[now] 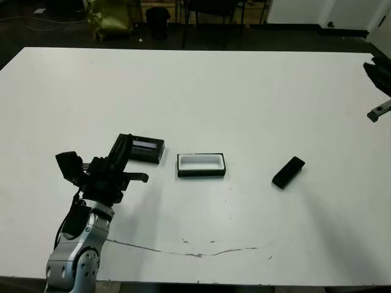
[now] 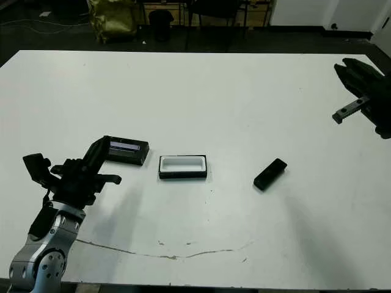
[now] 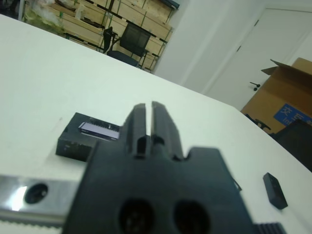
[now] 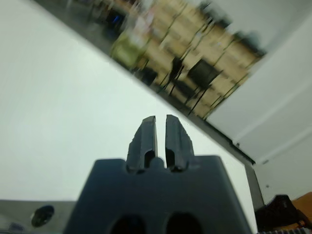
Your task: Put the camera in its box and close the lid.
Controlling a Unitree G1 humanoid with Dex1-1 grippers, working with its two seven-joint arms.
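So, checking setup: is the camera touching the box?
Apart. The left eye view shows bare white table between the camera and the box.

Head pair: we look down from above onto the white table (image 1: pixel 244 97); both eyes share the whole scene (slightly offset).
Left wrist: low, close, facing the lid (image 3: pixel 87 134).
Right wrist: high, facing the table's far edge.

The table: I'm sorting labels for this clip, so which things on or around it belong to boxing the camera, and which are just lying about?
Belong to the job:
- camera, lying on the table right of the box
- box, open and empty
- lid, left of the box
- left gripper, beside the lid
- right gripper, far right

Just lying about:
- cardboard carton
- chair
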